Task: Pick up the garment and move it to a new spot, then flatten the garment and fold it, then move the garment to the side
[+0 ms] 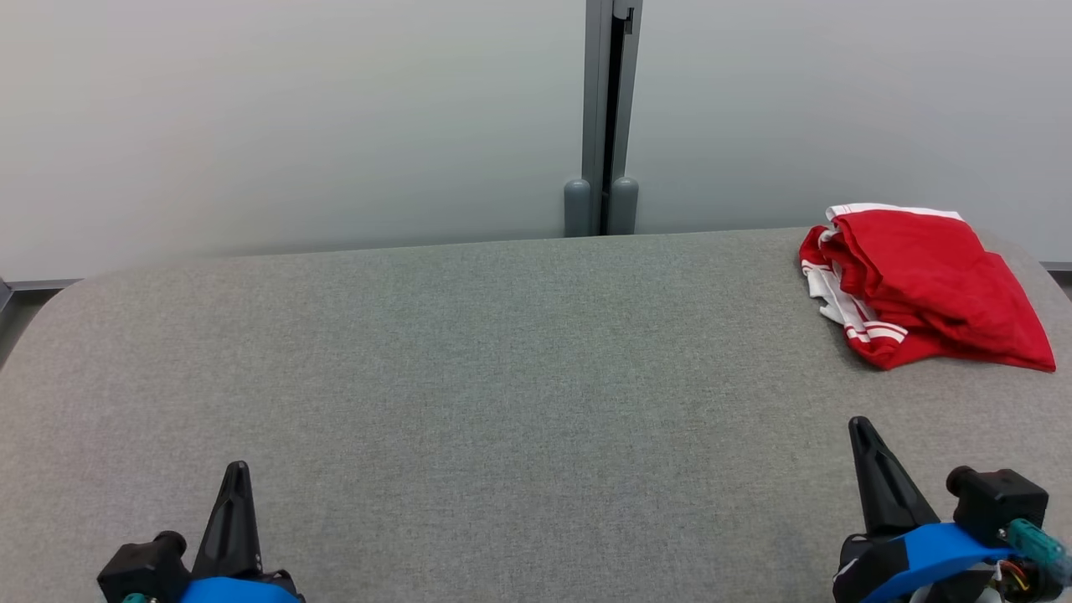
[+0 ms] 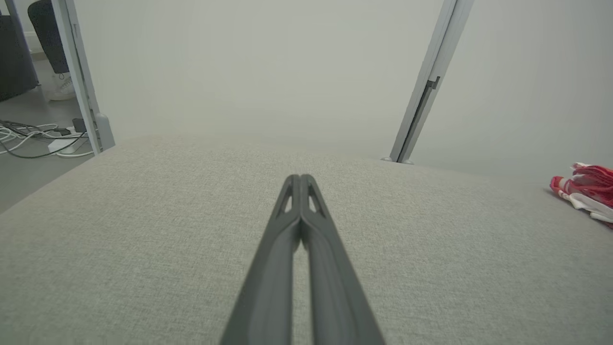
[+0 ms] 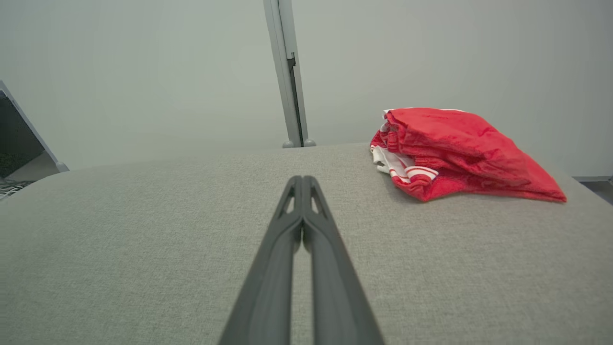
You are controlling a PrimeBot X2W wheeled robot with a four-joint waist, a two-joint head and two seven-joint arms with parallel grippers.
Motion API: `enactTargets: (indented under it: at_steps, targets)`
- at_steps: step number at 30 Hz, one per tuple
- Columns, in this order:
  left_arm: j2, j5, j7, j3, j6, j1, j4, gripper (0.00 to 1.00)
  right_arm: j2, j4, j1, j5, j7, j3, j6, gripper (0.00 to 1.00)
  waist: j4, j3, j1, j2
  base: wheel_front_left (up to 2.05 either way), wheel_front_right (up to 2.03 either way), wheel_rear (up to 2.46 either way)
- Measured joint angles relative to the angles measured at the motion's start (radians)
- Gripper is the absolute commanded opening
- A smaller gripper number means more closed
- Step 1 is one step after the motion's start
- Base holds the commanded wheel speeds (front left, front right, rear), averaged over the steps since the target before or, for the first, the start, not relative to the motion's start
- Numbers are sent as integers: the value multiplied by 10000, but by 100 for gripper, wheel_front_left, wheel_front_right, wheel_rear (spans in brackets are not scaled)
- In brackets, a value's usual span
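The garment [image 1: 921, 285] is red with white stripes and lies bunched in folds at the far right of the grey fabric table [image 1: 502, 360]. It also appears in the right wrist view as the garment [image 3: 459, 153] and at the right edge of the left wrist view as the garment [image 2: 586, 191]. My right gripper [image 1: 861, 425] is shut and empty near the front right, short of the garment. My left gripper [image 1: 238, 467] is shut and empty at the front left, far from it. Both show tips pressed together: left gripper [image 2: 300, 178], right gripper [image 3: 302, 178].
A pale partition wall with a grey post [image 1: 603, 117] runs behind the table. The table's corners are rounded. In the left wrist view, cables [image 2: 33, 136] lie on the floor beyond the table's left end, beside a dark chair [image 2: 45, 33].
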Motion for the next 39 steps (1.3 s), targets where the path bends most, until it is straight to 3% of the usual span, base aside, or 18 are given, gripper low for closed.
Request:
enactTargets:
  at_steps: [18, 39]
  targets:
    - [-121, -3168, 723, 196, -86, -219, -102, 0, 2, 203, -75, 3336, 416, -117, 0, 0, 30, 55, 0, 0, 0, 0, 0]
    - [-215, -6100, 1440, 349, -169, -531, -190, 0, 2, 407, -323, 6460, 851, -236, -2, 0, 66, 115, 0, -1, 0, 0, 0]
